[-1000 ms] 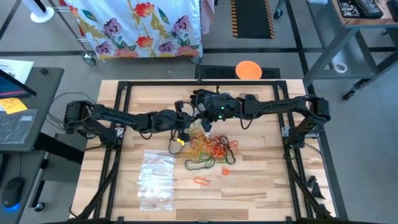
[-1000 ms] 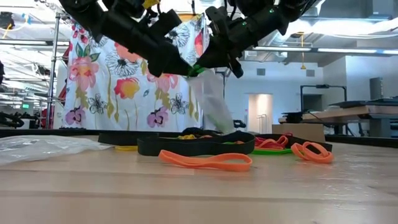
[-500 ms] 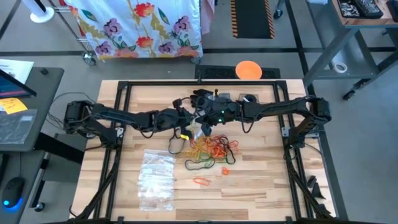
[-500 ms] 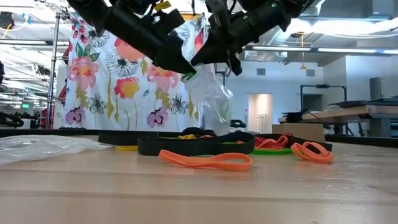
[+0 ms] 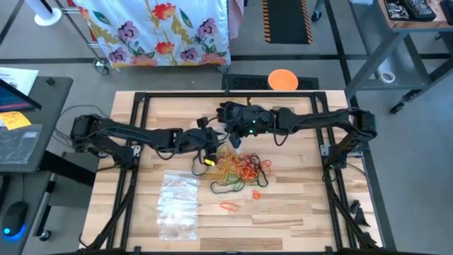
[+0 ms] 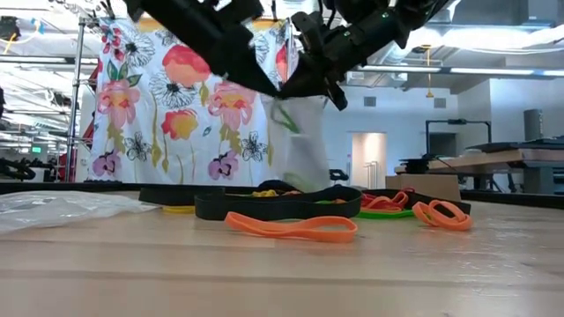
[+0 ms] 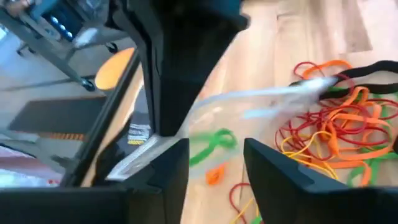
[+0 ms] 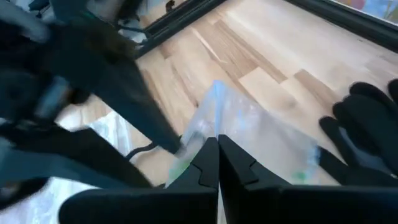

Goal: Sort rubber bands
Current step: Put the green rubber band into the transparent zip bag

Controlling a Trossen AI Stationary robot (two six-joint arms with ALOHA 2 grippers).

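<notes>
Saw, nearest the front edge of the table [image 5: 297, 212], one orange rubber band [image 5: 228, 207] lying flat and alone on the wood. Saw beside it, toward the left side, a heap of clear bags [image 5: 177, 205], flat on the boards and touched by no arm.

Found a little farther back the pile of rubber bands [image 5: 241, 168], with red, orange, yellow, green and black loops tangled together near the middle of the table. Noted a long black loop [image 6: 278, 204] at the front of this pile.

Saw above the pile a clear bag [image 6: 304, 141] hanging in the air, its mouth upward. Found the right gripper [image 8: 217, 146] pinched closed on the top edge of this bag, carrying it. Found the left gripper [image 7: 216, 168] just beside the mouth of the bag, its two fingers [image 7: 171, 171] parted and gripping nothing. Saw one green rubber band [image 7: 211, 144] loose inside the bag, high up, apart from both grippers.

Noted a black glove [image 8: 367, 124] on the wood beyond the bag. Saw far behind the table a flowered cloth [image 6: 176, 123] hanging in the room.
</notes>
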